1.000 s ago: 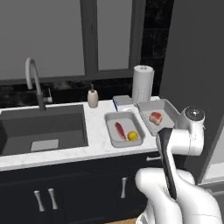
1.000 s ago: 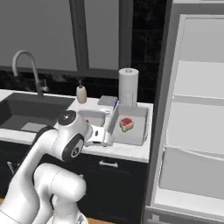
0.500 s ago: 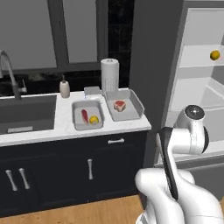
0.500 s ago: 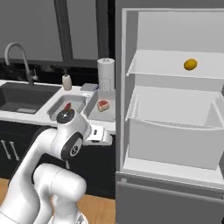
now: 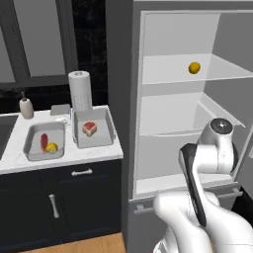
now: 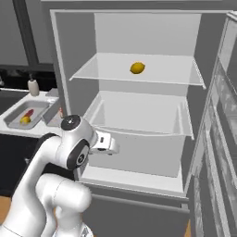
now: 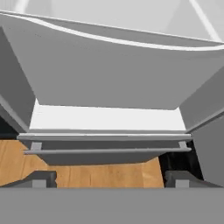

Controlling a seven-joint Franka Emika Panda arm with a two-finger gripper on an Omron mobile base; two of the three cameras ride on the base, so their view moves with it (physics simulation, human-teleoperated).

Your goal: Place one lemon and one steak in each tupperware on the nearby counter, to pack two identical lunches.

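A small round yellow-orange lemon sits alone on the upper white fridge shelf. On the white marble counter, one light-grey tupperware holds a dark-red steak strip beside a second lemon; the other tupperware holds a blocky pink-topped steak chunk. The two-finger gripper faces the fridge drawer, jaws spread wide and empty.

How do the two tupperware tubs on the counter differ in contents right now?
The left tupperware holds a dark-red steak strip and a lemon; the right tupperware holds only the blocky steak chunk, no lemon. The strip is thin and long, the chunk thick with a pink-red top. The right tub sits further back, by the paper towel roll. Both are shallow grey lidless tubs on the counter.
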